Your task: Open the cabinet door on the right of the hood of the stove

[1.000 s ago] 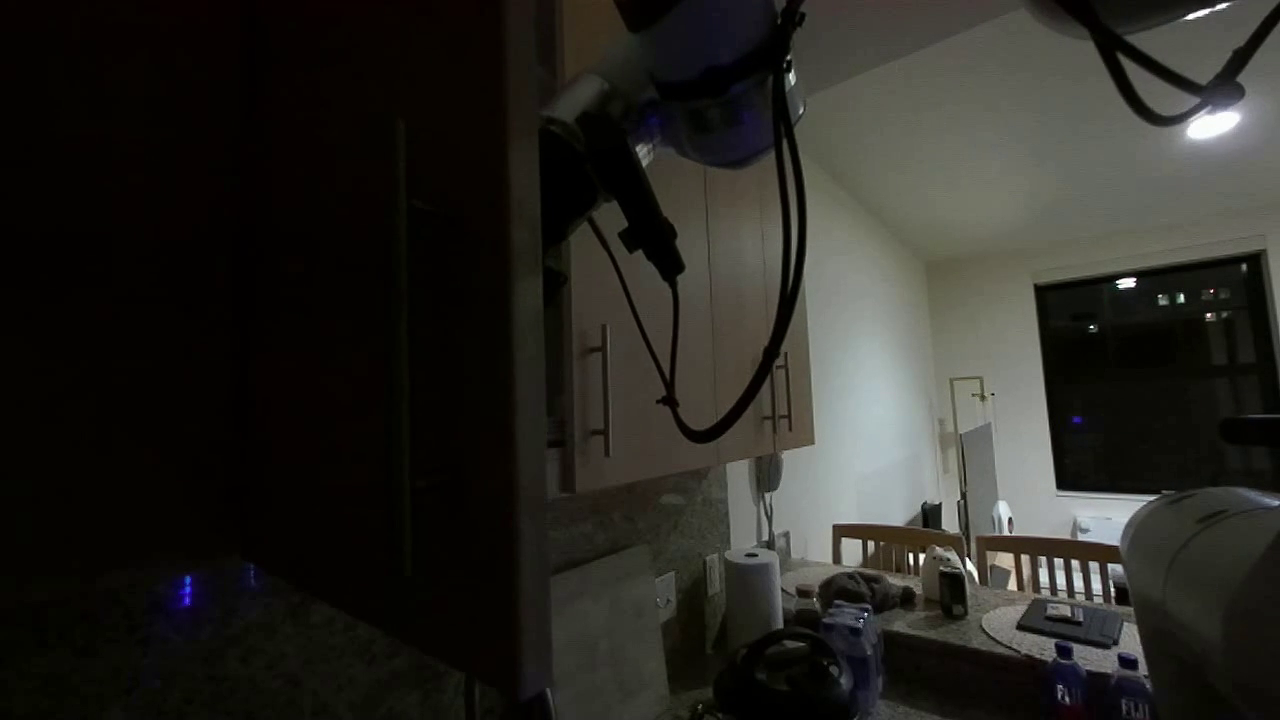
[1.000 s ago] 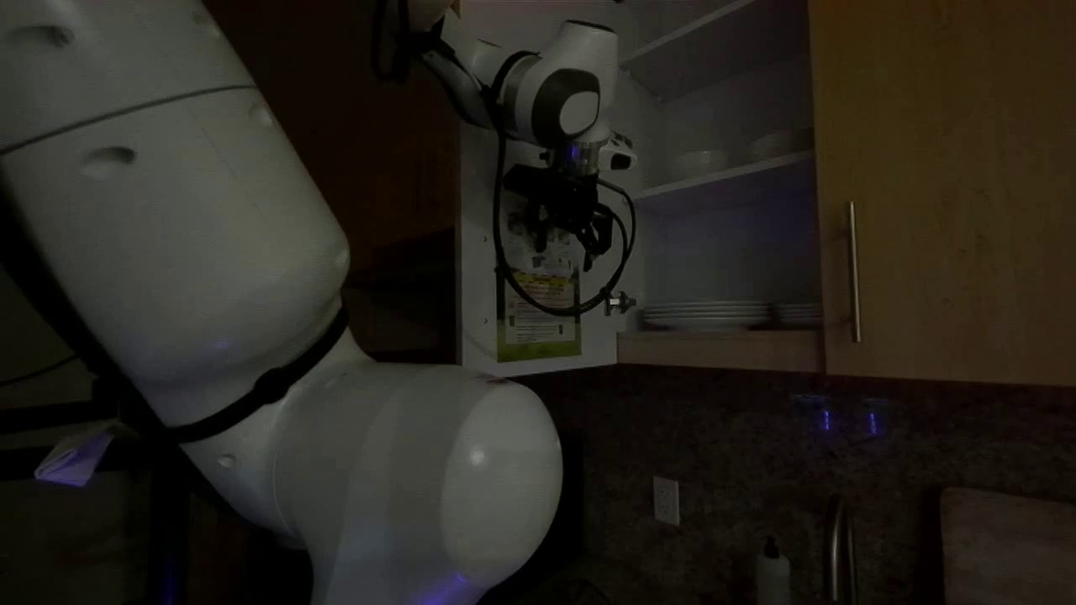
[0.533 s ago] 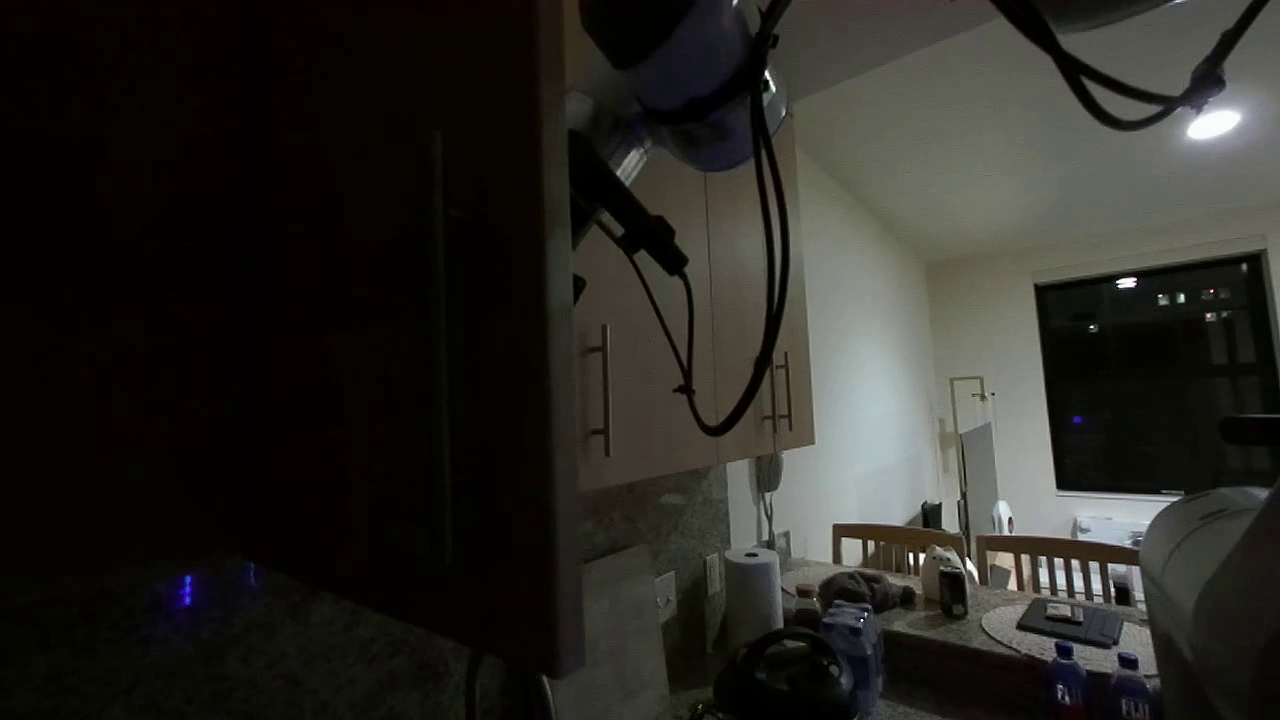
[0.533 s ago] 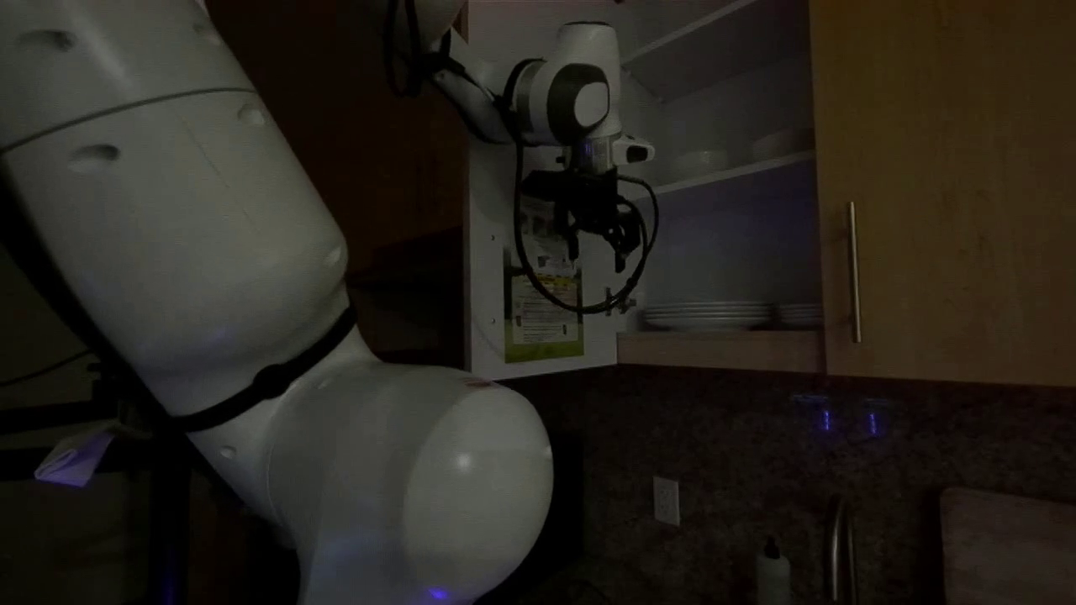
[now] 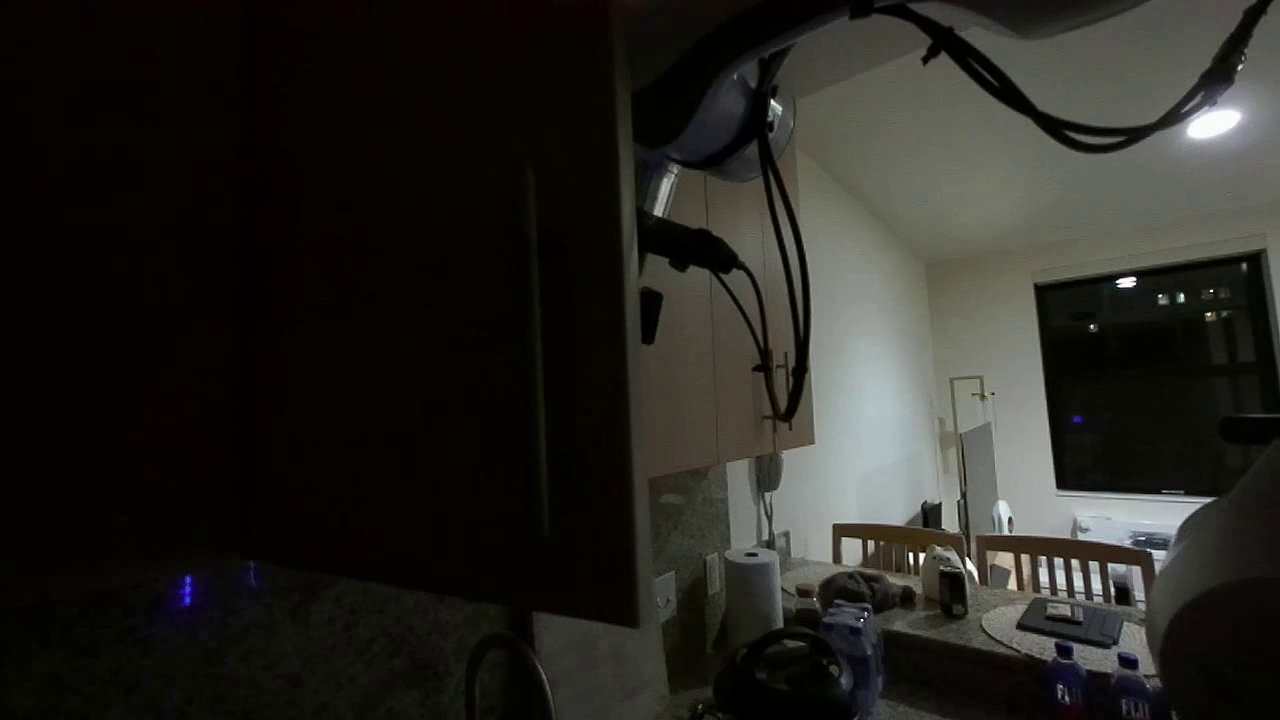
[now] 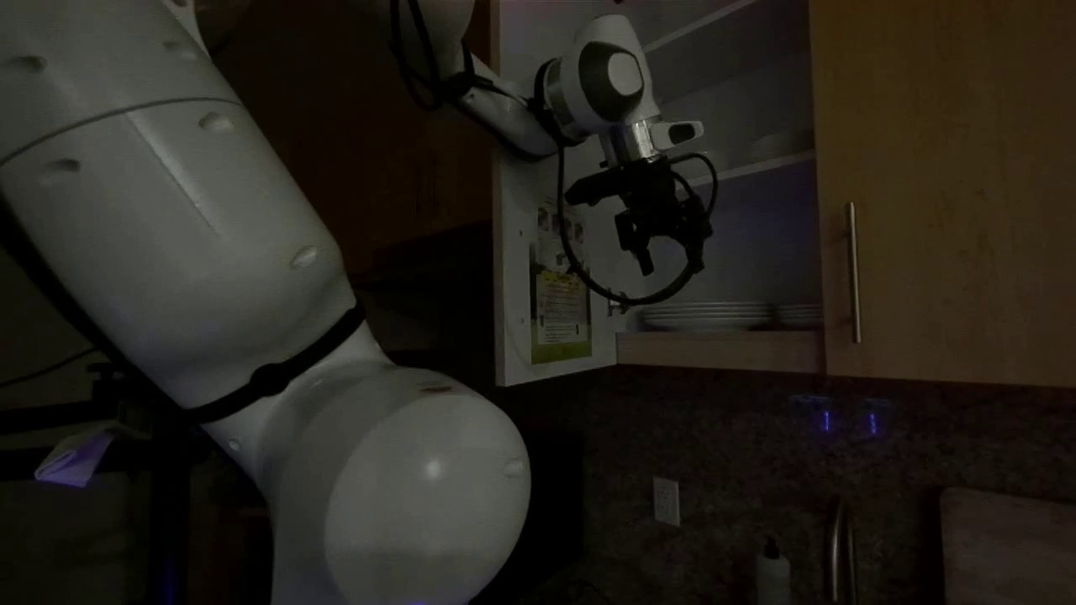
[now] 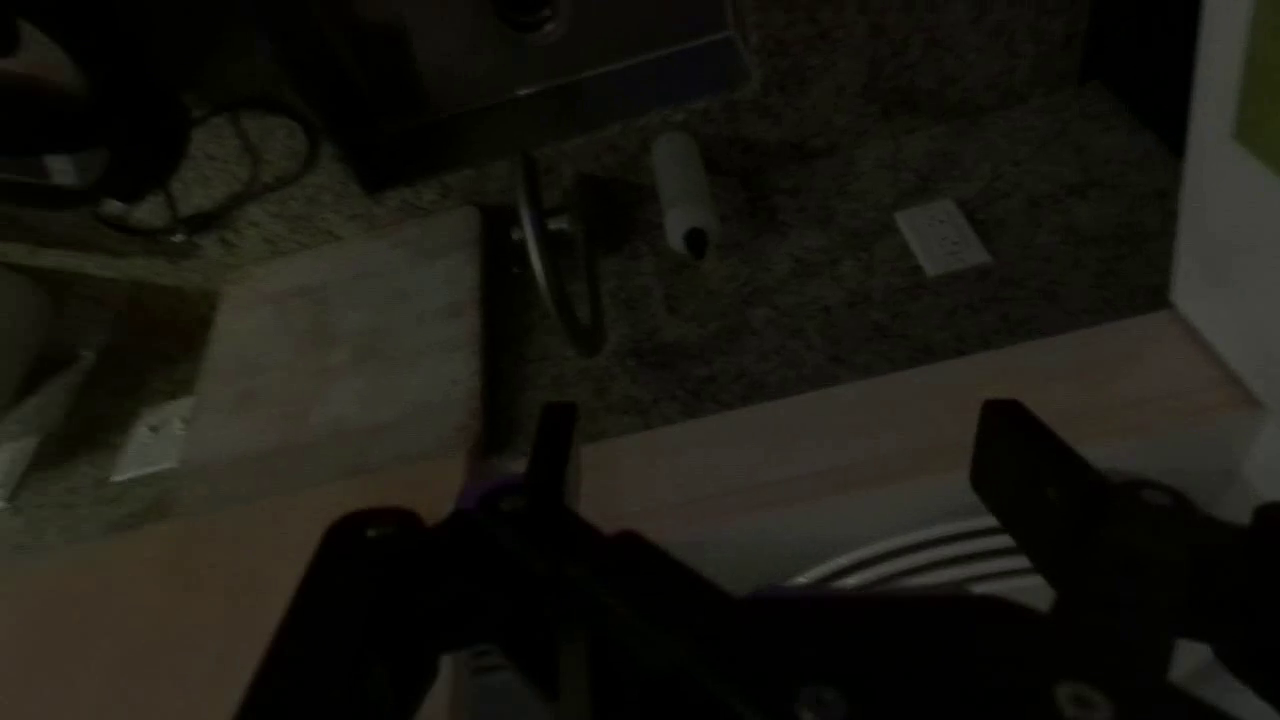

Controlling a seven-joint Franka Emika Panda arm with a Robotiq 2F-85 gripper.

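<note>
The cabinet door (image 6: 555, 193) stands open in an exterior view, its white inner face with a green-yellow label turned to the opening. Its dark outer face with the slim bar handle shows in an exterior view (image 5: 440, 380). My gripper (image 6: 670, 265) is open and empty, tilted downward, in front of the shelves on the door's inner side. In the wrist view the fingers (image 7: 780, 415) are wide apart with nothing between them, above the cabinet's bottom edge. In an exterior view the door hides most of the gripper. I cannot tell whether the arm touches the door.
Stacked plates (image 6: 706, 315) stand on the bottom shelf. A closed cabinet door (image 6: 950, 185) with a bar handle is right of the opening. Below are a faucet (image 6: 839, 546), a soap bottle (image 6: 772, 576) and a cutting board (image 7: 340, 350). A paper towel roll (image 5: 752, 595) stands farther along.
The door has swung, its free edge moving right in both exterior views and its inner face narrowing. My gripper has moved right and tilted, staying open.
</note>
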